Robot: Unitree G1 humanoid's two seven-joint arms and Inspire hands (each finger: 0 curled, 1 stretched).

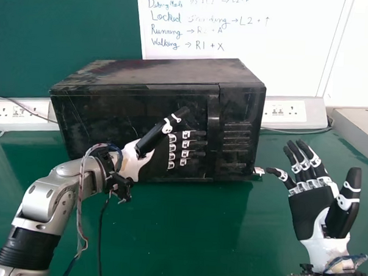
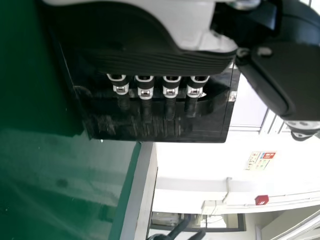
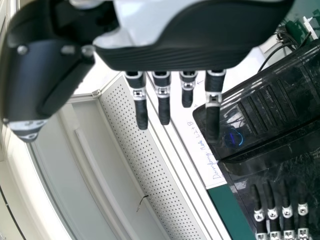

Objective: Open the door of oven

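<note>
Head view: a socket panel (image 1: 285,112) and whiteboard (image 1: 297,60) stand behind the black oven (image 1: 162,73), toward the far edge of the table (image 1: 191,242). The closed door (image 1: 105,119) hides the interior. The left robot hand (image 1: 153,167), straight-fingered and empty, partly covers it beside the handle (image 1: 213,133); the right robot hand (image 1: 309,211), open, empty, lies right of the oven.

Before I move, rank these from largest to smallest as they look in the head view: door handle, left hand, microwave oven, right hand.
1. Microwave oven
2. Right hand
3. Left hand
4. Door handle
</note>
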